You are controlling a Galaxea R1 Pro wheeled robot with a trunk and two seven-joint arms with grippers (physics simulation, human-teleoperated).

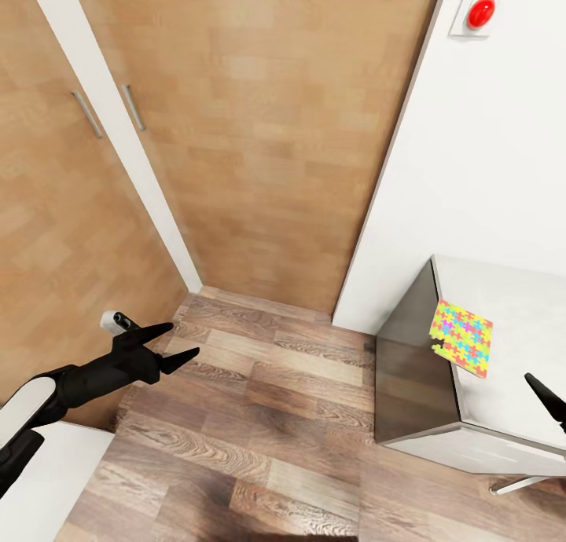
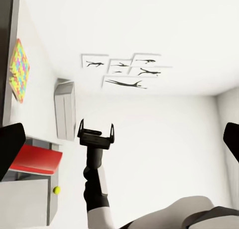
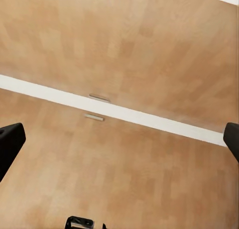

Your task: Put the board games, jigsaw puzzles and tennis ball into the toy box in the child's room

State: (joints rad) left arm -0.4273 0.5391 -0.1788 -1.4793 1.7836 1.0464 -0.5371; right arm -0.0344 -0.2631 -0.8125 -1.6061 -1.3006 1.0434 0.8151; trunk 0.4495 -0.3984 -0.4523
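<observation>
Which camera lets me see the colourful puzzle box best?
The head view: the jigsaw puzzle lies at the left edge of the table, and its bright pattern shows plainly. In the left wrist view the jigsaw puzzle is small, at the picture's edge and seen at a slant. The right wrist view faces wooden cupboard doors.

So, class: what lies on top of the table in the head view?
One jigsaw puzzle lies flat on the table, jutting slightly over its left edge. The rest of the tabletop runs out of frame, so anything further along is unseen.
</observation>
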